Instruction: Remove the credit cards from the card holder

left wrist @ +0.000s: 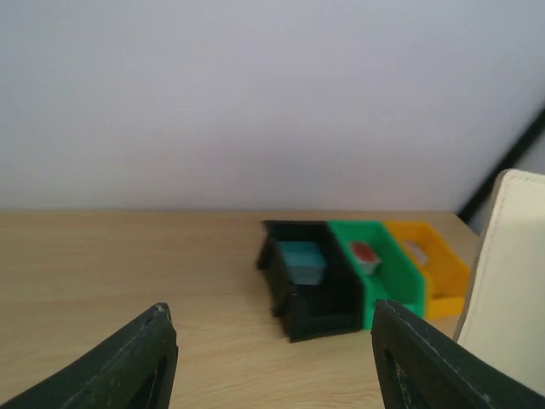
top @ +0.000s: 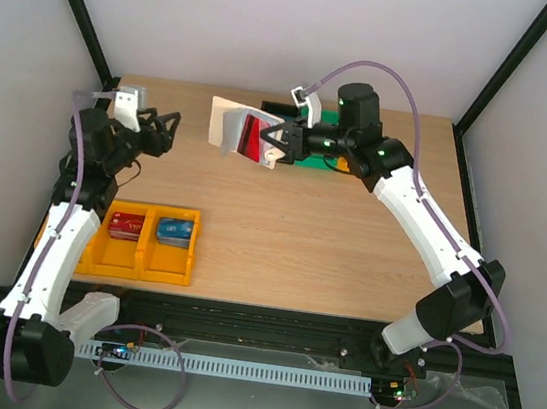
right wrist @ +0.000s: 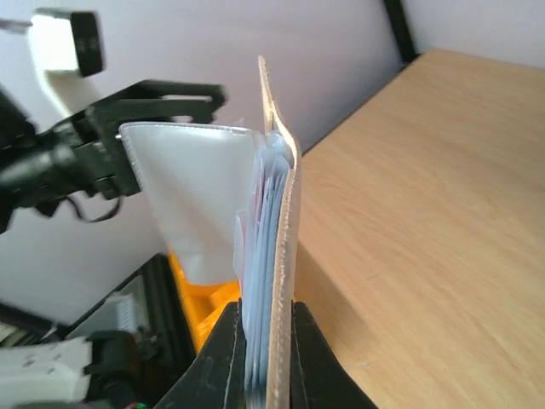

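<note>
From above, the right pincer (top: 280, 151) was clamped on one edge of the card holder (top: 231, 126), which stood open, lifted off the surface (top: 329, 242), its flaps spreading away toward the other arm. One red card (top: 254, 137) showed inside; I could not make out a grey one. The left pincer (top: 160, 131) hung well apart from the holder, jaws apart and empty. Two yellow bins (top: 145, 258) lay far from both pincers.

From the left wrist, nothing sat between its fingers (left wrist: 128, 362). Ahead stood three bins: one black bin (left wrist: 315, 319), one green bin (left wrist: 402, 271) and one small yellow bin (left wrist: 443, 273). The holder's cream face rose beyond one finger.

From the right wrist, the fingers (right wrist: 223, 349) pinched the holder's lower edge; the contents just above them were too edge-on to count.

The likely risk was that a pull on the card would pivot or slide the holder out of that narrow pinch. The left pincer might also catch a flap instead of the card.
</note>
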`<action>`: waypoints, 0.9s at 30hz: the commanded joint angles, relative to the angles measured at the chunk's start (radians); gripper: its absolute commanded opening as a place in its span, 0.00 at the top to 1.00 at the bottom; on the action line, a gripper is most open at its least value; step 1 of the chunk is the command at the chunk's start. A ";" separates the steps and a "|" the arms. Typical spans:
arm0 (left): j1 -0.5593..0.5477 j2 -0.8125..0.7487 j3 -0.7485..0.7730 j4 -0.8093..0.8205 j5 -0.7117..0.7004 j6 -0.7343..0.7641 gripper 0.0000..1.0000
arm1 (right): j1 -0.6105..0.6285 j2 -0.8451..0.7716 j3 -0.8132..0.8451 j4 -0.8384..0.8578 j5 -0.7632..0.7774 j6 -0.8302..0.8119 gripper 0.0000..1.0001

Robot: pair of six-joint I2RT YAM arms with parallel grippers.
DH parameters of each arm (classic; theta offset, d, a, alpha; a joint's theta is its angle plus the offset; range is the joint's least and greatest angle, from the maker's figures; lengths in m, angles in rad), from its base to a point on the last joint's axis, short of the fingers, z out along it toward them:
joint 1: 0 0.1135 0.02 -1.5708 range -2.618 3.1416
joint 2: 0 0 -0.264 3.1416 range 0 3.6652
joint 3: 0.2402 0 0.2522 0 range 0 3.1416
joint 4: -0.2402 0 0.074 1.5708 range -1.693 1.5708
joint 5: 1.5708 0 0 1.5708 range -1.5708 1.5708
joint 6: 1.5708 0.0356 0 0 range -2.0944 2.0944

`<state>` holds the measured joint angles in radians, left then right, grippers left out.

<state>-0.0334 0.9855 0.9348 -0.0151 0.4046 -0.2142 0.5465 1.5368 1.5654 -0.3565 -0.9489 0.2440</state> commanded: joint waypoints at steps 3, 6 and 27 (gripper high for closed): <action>0.072 -0.040 -0.005 0.010 0.001 0.003 0.36 | 0.082 0.089 0.169 -0.210 0.395 -0.015 0.98; 0.037 -0.066 0.009 0.031 0.150 0.056 0.45 | 0.113 0.138 0.240 -0.282 0.530 -0.011 0.98; -0.179 -0.007 -0.021 0.022 0.371 -0.079 0.56 | 0.138 0.073 0.147 -0.047 -0.094 -0.111 0.98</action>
<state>-0.2237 1.0031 0.9333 -0.0120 0.7650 -0.2573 0.6815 1.6711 1.7302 -0.5400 -0.8700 0.1440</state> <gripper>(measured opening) 0.437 0.056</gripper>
